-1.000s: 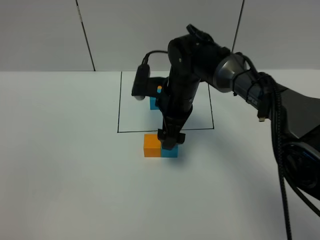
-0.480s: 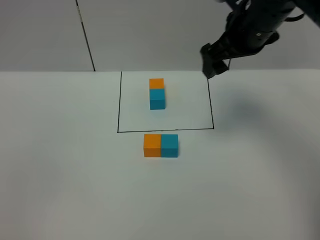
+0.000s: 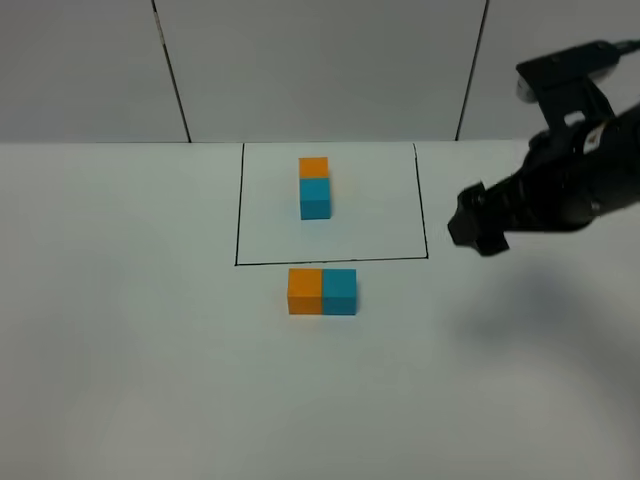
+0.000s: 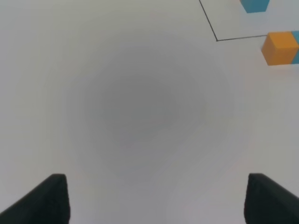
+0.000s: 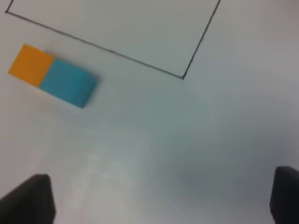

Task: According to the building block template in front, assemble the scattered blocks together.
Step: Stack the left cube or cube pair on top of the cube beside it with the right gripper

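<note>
Blocks (image 3: 322, 291) joined orange-to-teal (just outside black frame (image 3: 331, 261)), right claw (image 3: 478, 232) well apart.

Inside the thin black-lined frame (image 3: 236, 210), the template's orange cube (image 3: 313, 167) and teal-blue cube (image 3: 315, 197) are plain. Just outside that frame I see an orange block (image 3: 304, 290) and a teal-blue block (image 3: 339, 291), both unpatterned. The counter (image 3: 120, 330) is white; my right pincer (image 5: 156, 198) is black.

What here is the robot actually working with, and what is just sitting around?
Part of the job:
- template pair, inside the black frame
- orange block, outside the frame
- teal block, touching the orange one, side by side

Just there:
- table
- wall panels behind
</note>
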Robot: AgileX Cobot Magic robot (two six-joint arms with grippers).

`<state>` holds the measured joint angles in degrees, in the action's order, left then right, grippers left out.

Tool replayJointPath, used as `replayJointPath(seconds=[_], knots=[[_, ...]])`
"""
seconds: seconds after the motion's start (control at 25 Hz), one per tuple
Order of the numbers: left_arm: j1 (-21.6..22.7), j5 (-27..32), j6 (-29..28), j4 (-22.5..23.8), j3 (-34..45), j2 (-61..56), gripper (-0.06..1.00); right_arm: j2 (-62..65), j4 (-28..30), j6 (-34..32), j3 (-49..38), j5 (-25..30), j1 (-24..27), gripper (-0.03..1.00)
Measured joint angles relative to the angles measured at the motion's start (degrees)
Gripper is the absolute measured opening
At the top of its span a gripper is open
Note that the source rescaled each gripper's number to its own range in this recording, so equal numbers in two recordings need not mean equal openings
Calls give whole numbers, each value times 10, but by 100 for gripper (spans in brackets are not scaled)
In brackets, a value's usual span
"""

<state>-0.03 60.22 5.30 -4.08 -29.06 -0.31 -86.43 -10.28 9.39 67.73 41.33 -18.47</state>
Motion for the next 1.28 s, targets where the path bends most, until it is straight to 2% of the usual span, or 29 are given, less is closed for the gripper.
replayJointPath(seconds=[0.12,0.28,0.56,0.76,0.88,1.0,1.28], knots=[[0,0,0,0,0,0,72,39,-30,18,-96,-54,-6,86],[0,0,0,0,0,0,72,62,-41,37,-167,-74,-11,85],[0,0,1,0,0,0,72,64,-36,78,-177,-37,-30,85],[0,0,1,0,0,0,72,63,-27,128,-173,-55,-53,84],[0,0,1,0,0,0,72,33,-20,166,-136,-63,-67,84],[0,0,1,0,0,0,72,-33,5,205,-58,-44,-88,84],[0,0,1,0,0,0,72,-242,109,260,197,78,-154,84]])
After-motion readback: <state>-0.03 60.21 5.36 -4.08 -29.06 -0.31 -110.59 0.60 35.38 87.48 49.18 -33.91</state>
